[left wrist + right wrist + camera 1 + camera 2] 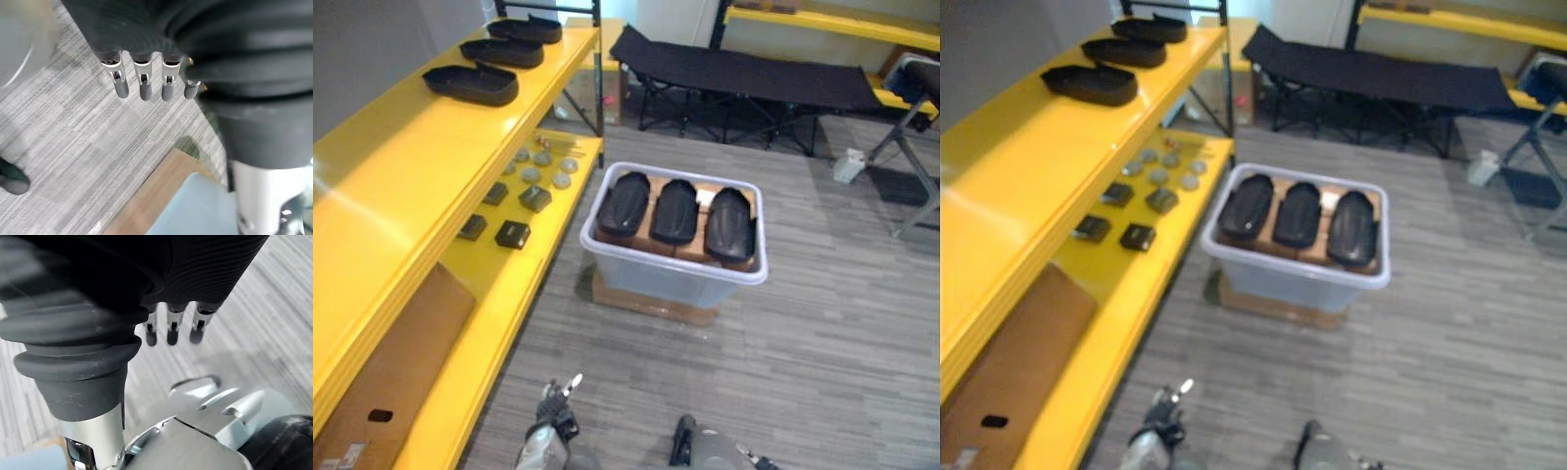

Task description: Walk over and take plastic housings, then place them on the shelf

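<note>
The left hand hangs with fingers straight and empty above the grey floor, and the right hand hangs likewise, relaxed, holding nothing. Ahead, three black plastic housings lie side by side in a clear bin on the floor, just right of the yellow shelf — its top board carries three further housings at the far end

A workshop storeroom: yellow shelves of parts, a bin of housings, grey floor.
</note>
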You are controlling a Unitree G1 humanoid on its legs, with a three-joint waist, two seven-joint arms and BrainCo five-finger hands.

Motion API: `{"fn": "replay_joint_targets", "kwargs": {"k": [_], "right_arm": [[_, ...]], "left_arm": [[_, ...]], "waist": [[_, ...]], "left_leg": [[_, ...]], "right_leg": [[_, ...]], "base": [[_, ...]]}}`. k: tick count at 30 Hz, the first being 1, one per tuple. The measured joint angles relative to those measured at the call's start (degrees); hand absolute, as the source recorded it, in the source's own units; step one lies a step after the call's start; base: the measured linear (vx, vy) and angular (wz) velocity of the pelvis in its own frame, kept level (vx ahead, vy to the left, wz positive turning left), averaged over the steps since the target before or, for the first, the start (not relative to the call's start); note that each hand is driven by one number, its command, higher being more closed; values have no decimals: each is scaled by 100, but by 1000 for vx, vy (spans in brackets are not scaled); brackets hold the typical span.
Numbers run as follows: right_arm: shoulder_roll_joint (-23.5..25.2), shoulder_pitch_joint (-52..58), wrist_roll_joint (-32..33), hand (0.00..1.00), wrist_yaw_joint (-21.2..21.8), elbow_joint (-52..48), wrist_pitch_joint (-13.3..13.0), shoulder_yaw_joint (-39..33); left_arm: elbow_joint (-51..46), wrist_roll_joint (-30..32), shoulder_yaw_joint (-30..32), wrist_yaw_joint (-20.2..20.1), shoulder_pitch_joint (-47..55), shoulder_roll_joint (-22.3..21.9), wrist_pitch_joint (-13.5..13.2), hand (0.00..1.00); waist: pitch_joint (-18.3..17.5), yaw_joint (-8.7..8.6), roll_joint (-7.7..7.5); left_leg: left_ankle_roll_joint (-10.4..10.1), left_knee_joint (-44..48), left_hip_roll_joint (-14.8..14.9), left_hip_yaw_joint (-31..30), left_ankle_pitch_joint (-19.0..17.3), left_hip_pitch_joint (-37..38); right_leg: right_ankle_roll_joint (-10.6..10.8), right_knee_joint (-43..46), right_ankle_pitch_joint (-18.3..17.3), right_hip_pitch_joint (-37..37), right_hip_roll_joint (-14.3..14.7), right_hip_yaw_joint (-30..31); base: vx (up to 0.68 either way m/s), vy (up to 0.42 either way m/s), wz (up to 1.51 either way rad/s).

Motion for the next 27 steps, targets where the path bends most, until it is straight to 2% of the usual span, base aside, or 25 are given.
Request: {"fn": "replay_joint_targets", "kwargs": {"k": [1,2,3,4,5,6,8,9,10,11,12,13,16,19,23,25,27], "right_arm": [[-81,-21,17,0,-60,80,-54,135],[-142,-15,38,0,-69,95,-81,222],[-249,-7,40,0,-68,112,-161,385],[-273,-8,35,0,-43,127,-202,543],[-299,-20,33,0,-30,125,-233,547],[-333,-86,34,0,0,129,-285,548],[-304,-275,37,0,23,144,-349,548],[-295,-368,38,0,24,138,-415,543],[-312,-461,37,0,39,128,-470,539],[-180,-511,42,0,98,105,-526,583],[-121,-520,41,0,127,60,-542,657],[-38,-604,38,0,174,29,-554,701],[-1,-745,33,0,266,14,-610,700],[-23,-767,-43,0,363,17,-609,750],[-19,-909,-121,0,347,40,-605,927],[-13,-1066,-131,0,340,26,-651,996],[51,-1117,-256,0,346,15,-713,1056]], "left_arm": [[7,17,110,15,37,34,-19,0],[39,13,158,18,61,44,-32,0],[217,9,201,44,112,119,-57,0],[323,-31,184,66,271,187,-73,0],[323,-156,237,63,332,203,-105,0],[300,-207,222,59,347,187,-164,0],[294,-198,205,28,353,204,-165,0],[300,-189,206,3,340,218,-161,0],[313,-154,200,-65,306,202,-163,0],[325,-140,205,-174,225,237,-183,0],[312,-135,196,-220,219,302,-192,0],[274,-130,193,-304,158,425,-206,0],[214,15,162,-397,62,543,-269,0],[164,37,-40,-412,-38,550,-474,0],[-22,210,-281,-396,-122,594,-478,0],[-79,258,-384,-320,-258,664,-423,0],[-84,246,-518,-209,-337,811,-411,0]], "waist": [[-2,3,63],[7,-1,145],[30,-9,274],[32,-2,279],[35,0,318],[59,23,362],[88,49,326],[94,45,314],[146,66,332],[187,165,151],[172,173,42],[221,209,-137],[357,271,-344],[403,280,-317],[536,274,-292],[818,271,-256],[954,284,-294]], "left_leg": [[54,892,46,-138,485,-470],[-50,1282,94,-240,792,-654],[-188,1851,165,-422,1506,-895],[-336,2230,164,-450,1778,-1081],[-343,2285,132,-411,1568,-1193],[-352,2031,13,-213,1168,-1395],[-329,769,-293,204,892,-1484],[-295,-122,-433,381,957,-1448],[38,-1102,-543,491,1539,-1360],[61,-1422,-733,655,1594,-1045],[79,-1522,-812,680,1616,-1018],[88,-1610,-911,695,1621,-999],[94,-1679,-1038,682,1614,-1041],[141,-1668,-1143,533,1576,-1129],[227,-1219,-1168,277,1288,-1409],[281,-859,-1119,85,1059,-1519],[296,-854,-1125,-44,1065,-1529]], "right_leg": [[-13,-132,-30,177,39,-52],[-14,-256,-29,316,106,-96],[-60,-608,19,668,247,-110],[-143,-998,149,963,338,-79],[-173,-1177,206,1068,367,-72],[-158,-1461,311,1234,362,-70],[-46,-1721,447,1374,238,-52],[-27,-1756,449,1414,169,-36],[116,-1783,399,1538,150,-2],[204,-1865,396,1607,17,62],[213,-1956,403,1624,-37,41],[274,-2105,439,1681,-111,36],[330,-2220,475,1669,-185,8],[361,-2351,493,1727,-198,-179],[470,-2206,370,1733,-210,-365],[520,-1380,208,1532,-307,-293],[506,-609,196,1154,-424,-159]], "base": [[168,-175,9],[200,-120,5],[259,-49,-11],[276,-24,-17],[295,3,-17],[232,17,-11],[261,79,-16],[290,158,-14],[269,167,-16],[211,125,-9],[209,92,-4],[166,63,5],[150,47,5],[99,3,20],[41,38,26],[38,114,30],[-1,134,39]]}}
